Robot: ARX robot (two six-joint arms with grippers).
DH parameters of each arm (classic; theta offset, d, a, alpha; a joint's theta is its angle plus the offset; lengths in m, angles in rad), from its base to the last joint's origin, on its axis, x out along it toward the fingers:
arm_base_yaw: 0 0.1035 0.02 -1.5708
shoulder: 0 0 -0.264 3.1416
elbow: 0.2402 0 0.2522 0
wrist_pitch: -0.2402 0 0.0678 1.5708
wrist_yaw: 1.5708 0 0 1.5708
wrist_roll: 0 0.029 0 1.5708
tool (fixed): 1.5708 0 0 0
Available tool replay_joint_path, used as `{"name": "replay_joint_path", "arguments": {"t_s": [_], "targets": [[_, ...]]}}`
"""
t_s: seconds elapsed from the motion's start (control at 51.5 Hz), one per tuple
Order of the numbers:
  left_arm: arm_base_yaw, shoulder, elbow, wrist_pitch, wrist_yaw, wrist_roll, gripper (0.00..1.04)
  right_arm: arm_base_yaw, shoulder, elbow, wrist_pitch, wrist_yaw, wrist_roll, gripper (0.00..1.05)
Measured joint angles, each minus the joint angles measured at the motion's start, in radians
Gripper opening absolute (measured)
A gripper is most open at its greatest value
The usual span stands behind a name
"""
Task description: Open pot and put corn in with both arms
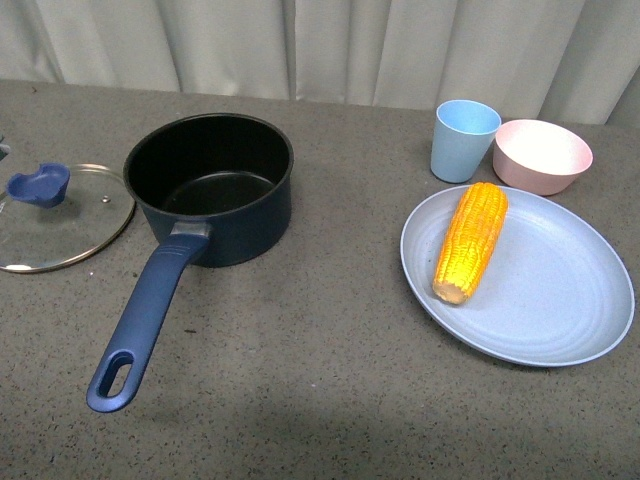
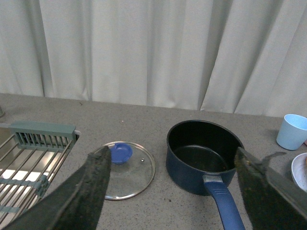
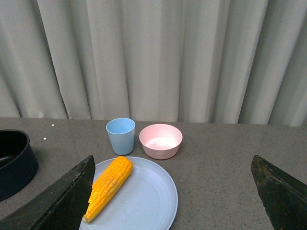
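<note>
We judge the opening half done: in the front view the pot (image 1: 210, 190) sits uncovered in the upper left of the frame, black inside showing and nothing in it, long handle running down toward the lower left. The glass lid (image 1: 60, 215) with its blue knob lies flat on the table (image 1: 330, 400) at the left edge, just beside the pot and apart from it. What is left is the corn part. The corn (image 1: 470, 240) lies on the blue plate (image 1: 560, 310) at right of center, well apart from the pot, thin end toward the lower edge of the frame, untouched. A blue cup (image 1: 465, 140) and a pink bowl (image 1: 542, 155) stand just beyond the plate, near the curtain (image 1: 300, 40). Neither arm shows in the front view. In the left wrist view the left gripper (image 2: 171, 152) is spread wide and holds nothing, its two dark fingers (image 2: 93, 187) framing the lid and pot below; a wire rack (image 2: 29, 153) shows at the side there. In the right wrist view the right gripper (image 3: 172, 160) is also spread wide and empty, well above the plate with the corn between its fingers, not touching it. So we call it roughly halfway: lid off, corn not yet picked up, not yet in the pot. Next, we think, the right arm has to go down on the corn and carry it across to the pot.
</note>
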Motion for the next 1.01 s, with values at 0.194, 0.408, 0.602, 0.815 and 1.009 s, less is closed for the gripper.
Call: {"name": "replay_joint_path", "arguments": {"t_s": [0.194,0.408,0.602,0.815,1.009], "targets": [[0.000,0.000,0.000,0.000,0.000,0.000,0.98,0.000,0.000,0.000,0.000,0.000,0.000,0.95],[0.000,0.000,0.000,0.000,0.000,0.000,0.98,0.000,0.079,0.036,-0.082,0.051,-0.092,0.95],[0.000,0.000,0.000,0.000,0.000,0.000,0.98,-0.009,0.613,0.135,0.236,0.053,-0.066,0.95],[0.000,0.000,0.000,0.000,0.000,0.000,0.98,0.085,1.360,0.444,0.360,0.077,0.152,0.95],[0.000,-0.001,0.000,0.000,0.000,0.000,0.98,0.167,1.762,0.740,0.216,0.076,0.334,0.95]]}}
